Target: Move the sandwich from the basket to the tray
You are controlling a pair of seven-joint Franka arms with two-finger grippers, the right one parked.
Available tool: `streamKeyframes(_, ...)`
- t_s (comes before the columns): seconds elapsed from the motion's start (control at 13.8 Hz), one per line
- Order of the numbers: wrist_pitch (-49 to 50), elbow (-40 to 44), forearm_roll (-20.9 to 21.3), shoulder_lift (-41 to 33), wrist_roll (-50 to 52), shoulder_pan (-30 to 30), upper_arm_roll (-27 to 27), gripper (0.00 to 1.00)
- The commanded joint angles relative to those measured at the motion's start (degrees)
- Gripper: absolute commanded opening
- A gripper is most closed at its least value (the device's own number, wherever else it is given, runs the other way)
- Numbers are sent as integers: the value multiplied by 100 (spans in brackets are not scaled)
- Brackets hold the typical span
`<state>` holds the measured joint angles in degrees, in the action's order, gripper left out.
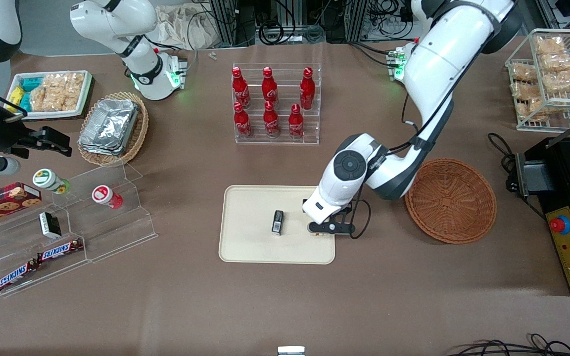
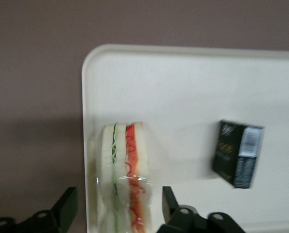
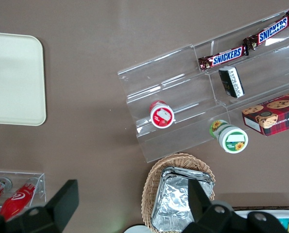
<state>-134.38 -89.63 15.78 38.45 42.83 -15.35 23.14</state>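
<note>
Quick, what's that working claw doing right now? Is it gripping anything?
Gripper: open over the tray, fingers either side of the sandwich, not pinching it.

brown table [image 1: 285,306] carries tray [image 1: 250,242], basket [image 1: 451,200], bottle rack [image 1: 276,138]; gripper [image 1: 325,228] above tray.

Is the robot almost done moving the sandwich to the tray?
Nearly. The round brown basket has nothing in it, so the pick-up is done. The sandwich now sits on the tray near its edge, with a small black box beside it. The gripper hangs over the sandwich with its fingers apart on either side. Left to do: lift the arm away.
</note>
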Motion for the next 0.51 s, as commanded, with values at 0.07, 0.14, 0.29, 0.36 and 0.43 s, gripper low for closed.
streamKeyframes(0.07, 1480, 85, -39, -1057, -27, -21, -309, 99)
streamKeyframes(0.14, 1929, 208, -258, -1207, -308, -12, -362, 99)
streamKeyframes(0.29, 2659, 314, -872, -1610, -1063, -30, -887, 99)
streamKeyframes(0.36, 2898, 306, -1075, -1839, -1371, -30, -1055, 99)
streamKeyframes(0.43, 3205, 297, -1147, -2050, -1618, -21, -1240, 99)
